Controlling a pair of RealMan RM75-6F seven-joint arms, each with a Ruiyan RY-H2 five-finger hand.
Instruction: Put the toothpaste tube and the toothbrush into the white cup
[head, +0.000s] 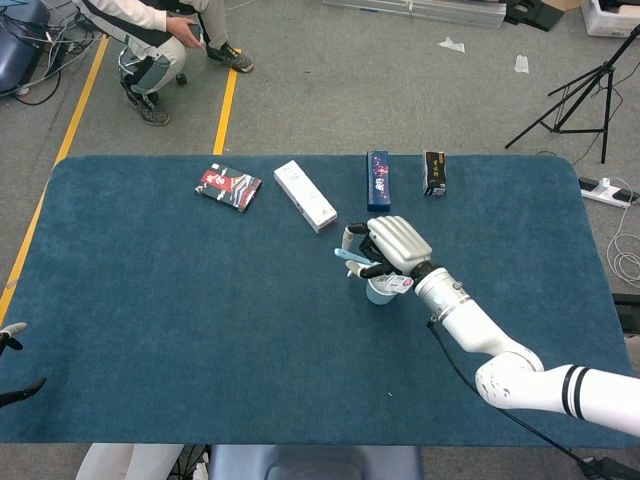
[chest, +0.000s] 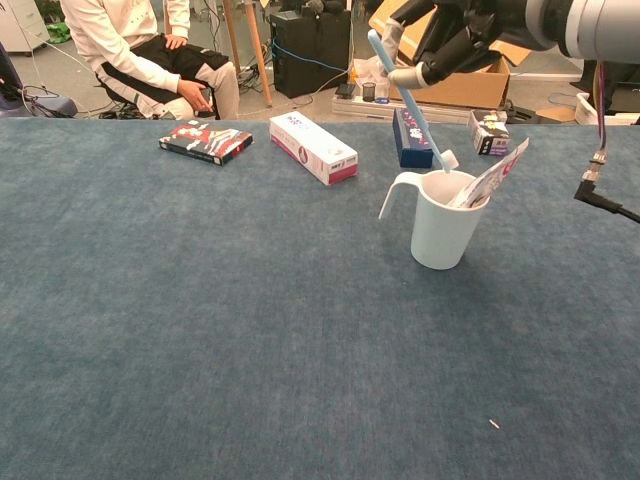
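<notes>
Nearest to you, at the bottom left edge of the head view, your left hand (head: 12, 360) just pokes into frame. Only dark fingertips show, so I can't tell if it's open or closed.

Moving up to the middle of the blue table (head: 170, 330), the white cup (chest: 442, 221) stands upright with its handle pointing toward the left of the chest view. The toothpaste tube (chest: 492, 177) is already in it, leaning out over the rim toward the right.

Your right hand (head: 392, 248) sits right over the cup, fingers wrapped around the light blue toothbrush (chest: 410, 100). The brush is tilted, handle end up toward the upper left, white head down at the cup's rim, right at the mouth. Can't quite tell whether the head has dipped inside or is just touching the edge.

Further back along the far side of the table: a red and black box (head: 228, 188) to the left, a white box (head: 305, 194) just beside it, then a dark blue box (head: 378, 180) and a small black box (head: 434, 172) behind the cup.

Beyond the table, upper left, a person (chest: 140, 55) sits.
</notes>
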